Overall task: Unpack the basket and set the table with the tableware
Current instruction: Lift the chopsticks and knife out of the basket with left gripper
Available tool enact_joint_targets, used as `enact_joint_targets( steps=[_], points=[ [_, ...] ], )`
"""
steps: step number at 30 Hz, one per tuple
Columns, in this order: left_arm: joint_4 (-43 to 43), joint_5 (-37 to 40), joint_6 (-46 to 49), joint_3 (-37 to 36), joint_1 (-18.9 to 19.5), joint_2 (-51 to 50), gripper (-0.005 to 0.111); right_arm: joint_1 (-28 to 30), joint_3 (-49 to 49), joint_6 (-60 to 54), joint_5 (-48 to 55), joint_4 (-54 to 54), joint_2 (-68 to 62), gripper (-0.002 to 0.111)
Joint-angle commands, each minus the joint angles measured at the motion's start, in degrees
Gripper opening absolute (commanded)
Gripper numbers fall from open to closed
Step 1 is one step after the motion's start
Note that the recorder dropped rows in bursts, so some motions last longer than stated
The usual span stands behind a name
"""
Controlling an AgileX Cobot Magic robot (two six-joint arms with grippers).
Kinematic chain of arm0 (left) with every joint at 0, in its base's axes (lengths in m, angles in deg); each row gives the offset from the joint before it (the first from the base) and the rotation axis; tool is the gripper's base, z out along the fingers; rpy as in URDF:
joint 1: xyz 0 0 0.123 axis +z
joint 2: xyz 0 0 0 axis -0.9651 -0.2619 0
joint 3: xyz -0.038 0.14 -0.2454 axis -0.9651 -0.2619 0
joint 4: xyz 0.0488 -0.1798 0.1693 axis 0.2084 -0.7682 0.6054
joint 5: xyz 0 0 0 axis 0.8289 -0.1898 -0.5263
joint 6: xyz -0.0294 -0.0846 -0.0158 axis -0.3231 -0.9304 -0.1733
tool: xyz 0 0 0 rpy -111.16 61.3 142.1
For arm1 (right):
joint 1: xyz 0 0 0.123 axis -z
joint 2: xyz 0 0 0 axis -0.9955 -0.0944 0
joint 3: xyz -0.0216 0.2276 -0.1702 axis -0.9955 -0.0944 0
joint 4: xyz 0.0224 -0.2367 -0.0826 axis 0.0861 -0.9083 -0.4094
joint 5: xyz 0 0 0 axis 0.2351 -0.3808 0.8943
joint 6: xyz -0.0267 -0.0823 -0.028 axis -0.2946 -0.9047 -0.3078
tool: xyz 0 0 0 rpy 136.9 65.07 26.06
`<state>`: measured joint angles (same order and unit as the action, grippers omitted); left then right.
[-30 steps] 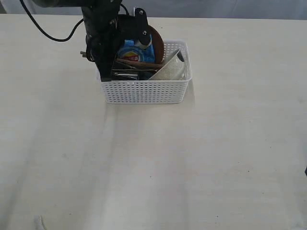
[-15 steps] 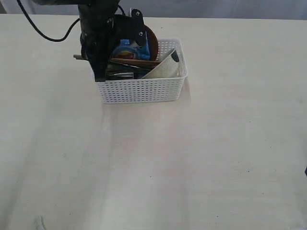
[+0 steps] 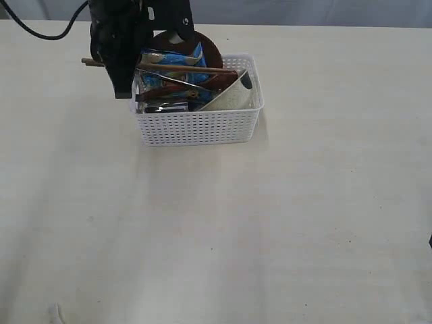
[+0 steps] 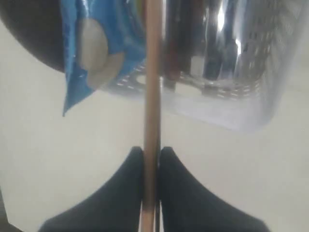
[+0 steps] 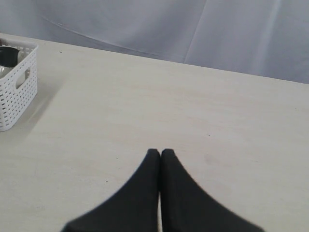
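Two chopsticks (image 4: pixel 152 96), side by side, are pinched between the left gripper's (image 4: pixel 152 152) black jaws, which press flat against either side of them. A second ago that gripper was down among the things in the basket (image 3: pixel 199 127). Now it has come up and out past the basket's left end, and the sticks lie level above the rim, one end poking out beyond the arm. The basket itself has slid a little to the left since then. With the arm out of the way, the bag (image 3: pixel 169 57) and the plate (image 3: pixel 209 47) behind it show more fully.

The chopsticks are thin, straight rods of plain brown wood. The basket is white plastic, its walls a lattice of small holes under a rolled rim. Inside it, the bag is glossy blue and crinkled, the plate round and dark brown, the bowl (image 3: pixel 233 100) pale and smooth and tipped on its side at the right end, and the cup (image 4: pixel 227 38) mirror-bright steel.

Well to the right of the basket, the right gripper (image 5: pixel 161 153) hangs over the bare cream table (image 3: pixel 270 223), its jaws pressed together on nothing.
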<state>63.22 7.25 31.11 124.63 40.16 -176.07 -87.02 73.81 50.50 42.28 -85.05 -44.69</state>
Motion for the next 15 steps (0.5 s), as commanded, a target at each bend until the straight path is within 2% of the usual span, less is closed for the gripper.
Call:
enact_joint_targets(
  steps=[1, 15],
  points=[
    [0.4, 0.0, -0.2, 0.0, 0.1, 3.0, 0.0, 0.0, -0.2, 0.0, -0.2, -0.3, 0.2, 0.0],
    [0.4, 2.6, -0.3, 0.0, 0.1, 7.0, 0.0, 0.0, -0.2, 0.0, -0.2, -0.3, 0.2, 0.0]
  ],
)
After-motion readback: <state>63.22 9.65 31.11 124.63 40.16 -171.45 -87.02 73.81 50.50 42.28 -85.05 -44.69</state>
